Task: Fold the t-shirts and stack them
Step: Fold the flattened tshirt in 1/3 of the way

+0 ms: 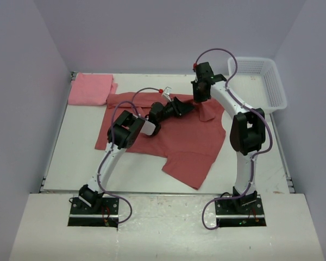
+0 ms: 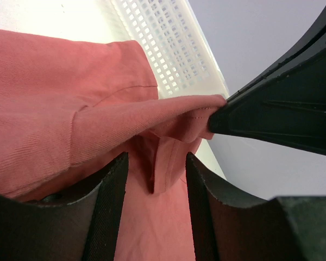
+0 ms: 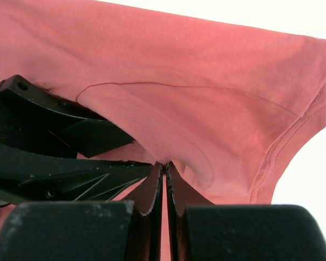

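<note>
Progress: pink shirt (image 1: 91, 88) lay folded at far-left desk (image 1: 76, 163) corner; red shirt (image 1: 185, 147) lay spread mid-desk, unfolded, unstacked; right gripper (image 3: 164, 165) pinched shut on cloth near its far edge, left gripper (image 2: 155, 163) part-open astride a fold.

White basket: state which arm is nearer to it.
Right. The right arm stands just left of the white basket, its jaws shut on the red shirt; the left arm lies farther left, across that shirt.
</note>
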Tool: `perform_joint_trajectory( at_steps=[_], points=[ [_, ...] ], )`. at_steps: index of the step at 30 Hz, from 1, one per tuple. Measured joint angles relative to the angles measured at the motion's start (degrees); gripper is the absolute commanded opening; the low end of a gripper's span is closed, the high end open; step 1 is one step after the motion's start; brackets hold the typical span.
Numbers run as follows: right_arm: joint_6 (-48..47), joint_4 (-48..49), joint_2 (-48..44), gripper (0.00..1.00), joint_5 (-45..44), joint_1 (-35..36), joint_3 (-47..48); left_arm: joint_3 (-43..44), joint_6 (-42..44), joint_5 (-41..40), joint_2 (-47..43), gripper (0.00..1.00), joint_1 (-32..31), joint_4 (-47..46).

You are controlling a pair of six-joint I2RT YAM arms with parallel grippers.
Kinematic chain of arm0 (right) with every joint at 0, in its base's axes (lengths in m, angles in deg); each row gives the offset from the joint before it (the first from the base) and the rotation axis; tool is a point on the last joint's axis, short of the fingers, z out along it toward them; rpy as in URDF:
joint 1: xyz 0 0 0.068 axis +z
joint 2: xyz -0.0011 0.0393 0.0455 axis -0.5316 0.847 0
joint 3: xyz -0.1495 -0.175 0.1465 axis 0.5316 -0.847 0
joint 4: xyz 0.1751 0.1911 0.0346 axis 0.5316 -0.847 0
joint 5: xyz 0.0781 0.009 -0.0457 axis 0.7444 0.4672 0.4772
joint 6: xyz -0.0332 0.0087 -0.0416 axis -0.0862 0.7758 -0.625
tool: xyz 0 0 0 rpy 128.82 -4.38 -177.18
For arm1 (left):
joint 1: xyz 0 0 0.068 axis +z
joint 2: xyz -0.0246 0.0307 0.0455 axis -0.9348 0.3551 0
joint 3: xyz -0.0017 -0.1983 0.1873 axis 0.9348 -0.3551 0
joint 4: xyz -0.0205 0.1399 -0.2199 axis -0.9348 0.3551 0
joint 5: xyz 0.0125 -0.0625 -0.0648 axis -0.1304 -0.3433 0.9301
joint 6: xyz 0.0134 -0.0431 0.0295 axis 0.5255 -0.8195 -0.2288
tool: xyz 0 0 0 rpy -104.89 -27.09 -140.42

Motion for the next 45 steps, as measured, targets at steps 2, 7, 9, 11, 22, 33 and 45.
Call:
perform_joint_trajectory(
  at_steps=[2,7,9,11,22,33,45],
  points=[
    [0.0,0.0,0.0,0.0,0.0,0.0,0.0,-0.7,0.0,-0.1,-0.5,0.5,0.0,-0.1],
    [0.0,0.0,0.0,0.0,0.0,0.0,0.0,-2.2,0.0,-0.5,-1.9,0.51,0.0,-0.3],
    [0.0,0.0,0.0,0.0,0.0,0.0,-0.2,-2.5,0.0,-0.6,-2.5,0.51,0.0,-0.9],
    [0.0,0.0,0.0,0.0,0.0,0.1,-0.3,-2.5,0.0,-0.8,-2.7,0.52,0.0,-1.6],
    [-0.2,0.0,0.0,0.0,-0.3,0.3,-1.6,1.8,-0.7,-1.1,-2.7,0.37,0.0,-1.5],
    [-0.2,0.0,-0.3,0.0,-0.7,0.1,-1.5,3.0,-1.4,-1.1,-2.6,0.34,0.0,-1.6],
    [-0.6,3.4,-1.0,0.97,-14.2,-0.1,1.0,0.0,9.9,0.7,-4.7,0.55,0.0,9.9]
  ],
)
